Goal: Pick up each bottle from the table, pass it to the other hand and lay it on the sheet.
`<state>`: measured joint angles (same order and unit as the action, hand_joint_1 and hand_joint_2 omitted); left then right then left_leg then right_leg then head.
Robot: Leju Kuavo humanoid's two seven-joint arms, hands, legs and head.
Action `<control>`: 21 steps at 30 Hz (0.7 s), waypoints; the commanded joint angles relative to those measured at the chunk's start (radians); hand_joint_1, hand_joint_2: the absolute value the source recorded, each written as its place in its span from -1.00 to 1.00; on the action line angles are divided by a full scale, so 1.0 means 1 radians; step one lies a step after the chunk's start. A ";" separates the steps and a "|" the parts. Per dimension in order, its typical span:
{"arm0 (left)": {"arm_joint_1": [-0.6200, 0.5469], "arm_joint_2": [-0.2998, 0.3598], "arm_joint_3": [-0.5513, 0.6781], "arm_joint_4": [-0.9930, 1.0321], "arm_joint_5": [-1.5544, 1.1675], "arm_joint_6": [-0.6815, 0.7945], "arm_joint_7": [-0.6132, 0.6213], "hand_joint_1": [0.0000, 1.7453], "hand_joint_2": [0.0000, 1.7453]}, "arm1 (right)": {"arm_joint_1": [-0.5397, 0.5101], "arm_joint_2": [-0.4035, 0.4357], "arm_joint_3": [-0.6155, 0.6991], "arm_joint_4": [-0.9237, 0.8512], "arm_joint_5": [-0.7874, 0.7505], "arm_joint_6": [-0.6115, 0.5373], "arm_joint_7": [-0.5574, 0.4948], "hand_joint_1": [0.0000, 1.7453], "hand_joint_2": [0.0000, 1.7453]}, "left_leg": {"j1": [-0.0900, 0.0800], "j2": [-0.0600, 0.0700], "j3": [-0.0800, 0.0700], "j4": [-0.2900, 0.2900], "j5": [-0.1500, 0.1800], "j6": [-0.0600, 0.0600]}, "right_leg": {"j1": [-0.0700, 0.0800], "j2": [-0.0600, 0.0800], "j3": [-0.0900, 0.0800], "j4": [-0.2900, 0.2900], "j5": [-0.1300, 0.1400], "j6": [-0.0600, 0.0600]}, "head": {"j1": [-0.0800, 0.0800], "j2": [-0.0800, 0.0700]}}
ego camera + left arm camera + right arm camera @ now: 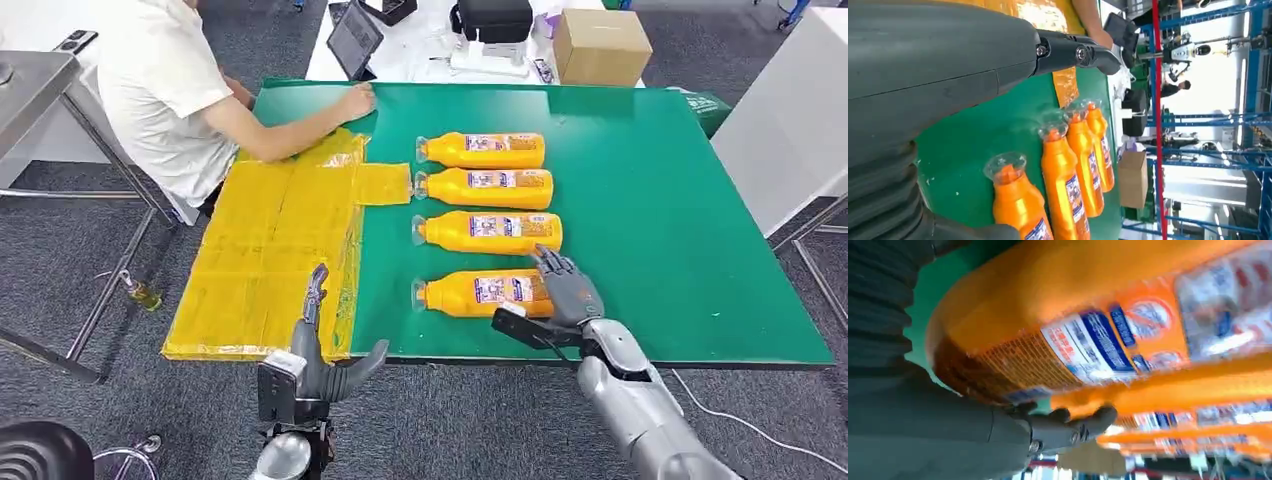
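- While four orange bottles lie on their sides in a column on the green counter (650, 200), caps toward the sheet, the nearest bottle (480, 292) has the right hand (566, 290) over its base end.
- Right hand state: fingers are draped across the bottle's base, thumb below it at the counter edge; contact is visible, but the hand is open, not closed in a grip.
- The second bottle (490, 232), third bottle (488, 188) and fourth bottle (484, 150) lie parallel, just beside one another, not touching.
- The yellow sheet (270, 260) lies flat on the counter's left part, with no bottle on it.
- Left hand (322, 350) hovers at the near edge of the sheet, fingers apart and holding nothing.
- A person's hand (352, 102) rests on the counter just beyond the sheet's far edge.
- One cardboard box (600, 45) stands beyond the counter, flaps closed.
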<state>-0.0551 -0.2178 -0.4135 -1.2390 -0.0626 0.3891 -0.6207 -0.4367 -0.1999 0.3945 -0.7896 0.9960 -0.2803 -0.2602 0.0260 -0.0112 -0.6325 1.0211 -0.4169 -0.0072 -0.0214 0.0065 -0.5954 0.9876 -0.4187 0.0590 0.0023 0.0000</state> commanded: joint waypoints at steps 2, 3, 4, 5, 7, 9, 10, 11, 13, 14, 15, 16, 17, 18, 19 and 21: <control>-0.040 0.009 -0.014 0.062 0.006 -0.012 0.009 -1.00 1.00 | -0.112 -0.054 0.141 0.157 -0.025 0.098 -0.016 0.92 1.00 | 0.000 0.000 0.005 -0.001 -0.001 0.002 | 0.000 -0.002 0.005 -0.001 -0.001 -0.002 | 0.000 0.000; -0.041 0.008 -0.013 0.064 0.007 -0.013 0.009 -1.00 1.00 | -0.109 -0.058 0.148 0.148 -0.033 0.110 -0.021 0.96 1.00 | -0.001 0.000 0.003 -0.001 0.000 0.001 | 0.000 -0.001 0.003 -0.001 0.000 -0.002 | 0.000 0.000; -0.041 0.008 -0.013 0.064 0.007 -0.013 0.009 -1.00 1.00 | -0.109 -0.058 0.148 0.148 -0.033 0.110 -0.021 0.96 1.00 | 0.000 0.001 0.005 -0.001 -0.001 0.002 | 0.001 -0.001 0.005 -0.001 -0.001 -0.003 | 0.000 0.000; -0.041 0.007 -0.014 0.064 0.008 -0.013 0.009 -1.00 1.00 | -0.107 -0.057 0.149 0.146 -0.034 0.110 -0.020 0.98 1.00 | 0.000 0.000 0.003 -0.001 0.000 0.001 | 0.000 -0.001 0.004 -0.001 0.000 -0.002 | 0.000 0.000; -0.042 0.007 -0.014 0.064 0.008 -0.013 0.009 -1.00 1.00 | -0.105 -0.057 0.149 0.146 -0.034 0.110 -0.020 0.96 1.00 | 0.000 0.000 0.006 -0.001 -0.001 0.002 | 0.000 -0.002 0.007 -0.002 -0.001 -0.003 | 0.000 0.000; -0.045 0.006 -0.013 0.069 0.009 -0.017 0.009 -1.00 1.00 | -0.097 -0.067 0.160 0.126 -0.050 0.127 -0.026 0.94 1.00 | 0.000 -0.001 0.007 -0.001 -0.001 0.002 | 0.001 -0.002 0.008 -0.002 -0.001 -0.003 | 0.000 0.000; -0.046 0.005 -0.013 0.069 0.010 -0.018 0.009 -1.00 1.00 | -0.092 -0.072 0.162 0.119 -0.061 0.131 -0.027 0.98 1.00 | 0.000 -0.001 0.006 -0.001 -0.001 0.002 | 0.000 -0.002 0.006 -0.001 -0.001 -0.002 | 0.000 0.000; -0.046 0.005 -0.013 0.069 0.010 -0.018 0.009 -1.00 1.00 | -0.089 -0.074 0.162 0.118 -0.063 0.129 -0.028 0.98 1.00 | 0.000 -0.001 0.007 -0.001 -0.001 0.002 | 0.000 -0.003 0.008 -0.002 -0.001 -0.003 | 0.000 0.000; -0.046 0.004 -0.012 0.071 0.010 -0.018 0.008 -1.00 1.00 | -0.078 -0.078 0.158 0.109 -0.082 0.130 -0.036 0.94 1.00 | 0.000 -0.001 0.007 -0.002 -0.001 0.002 | 0.001 -0.002 0.008 -0.002 -0.001 -0.003 | 0.000 0.000; -0.047 0.005 -0.013 0.071 0.010 -0.019 0.008 -1.00 1.00 | -0.076 -0.080 0.160 0.105 -0.086 0.132 -0.039 0.94 1.00 | 0.000 -0.002 0.006 -0.001 -0.001 0.002 | 0.000 -0.003 0.007 -0.002 -0.001 -0.002 | 0.000 0.000; -0.047 0.005 -0.012 0.071 0.010 -0.019 0.008 -1.00 1.00 | -0.074 -0.081 0.159 0.105 -0.087 0.132 -0.040 0.94 1.00 | 0.000 -0.002 0.008 -0.002 -0.001 0.002 | 0.001 -0.003 0.009 -0.002 -0.001 -0.003 | 0.000 0.000; -0.047 0.005 -0.012 0.071 0.010 -0.019 0.008 -1.00 1.00 | -0.074 -0.081 0.159 0.105 -0.087 0.132 -0.040 0.94 1.00 | 0.000 -0.002 0.007 -0.002 -0.001 0.002 | 0.001 -0.003 0.008 -0.002 -0.001 -0.002 | 0.000 0.000; -0.047 0.005 -0.012 0.071 0.010 -0.019 0.008 -1.00 1.00 | -0.074 -0.081 0.159 0.105 -0.087 0.132 -0.040 0.94 1.00 | 0.000 -0.001 0.006 -0.001 -0.001 0.001 | 0.000 -0.002 0.007 -0.002 -0.001 -0.002 | 0.000 0.000; -0.047 0.005 -0.012 0.071 0.010 -0.019 0.008 -1.00 1.00 | -0.074 -0.081 0.159 0.105 -0.087 0.132 -0.040 0.94 1.00 | 0.000 -0.001 0.008 -0.002 -0.001 0.002 | 0.000 -0.003 0.008 -0.002 -0.001 -0.003 | 0.000 0.000; -0.047 0.005 -0.012 0.071 0.010 -0.019 0.008 -1.00 1.00 | -0.074 -0.081 0.159 0.105 -0.087 0.132 -0.040 0.94 1.00 | 0.000 -0.002 0.006 -0.001 -0.001 0.001 | 0.001 -0.002 0.007 -0.002 -0.001 -0.002 | 0.000 0.000; -0.047 0.005 -0.012 0.071 0.010 -0.019 0.008 -1.00 1.00 | -0.074 -0.081 0.159 0.105 -0.087 0.132 -0.040 0.94 1.00 | 0.000 -0.001 0.007 -0.001 -0.001 0.002 | 0.001 -0.002 0.007 -0.002 -0.001 -0.002 | 0.000 0.000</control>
<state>-0.0655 -0.2182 -0.4139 -1.2303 -0.0546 0.3735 -0.6161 -0.5179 -0.2670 0.5024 -0.7271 0.9117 -0.1625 -0.2987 0.0260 -0.0116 -0.6297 1.0212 -0.4169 -0.0071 -0.0215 0.0064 -0.5927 0.9875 -0.4187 0.0590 0.0023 0.0000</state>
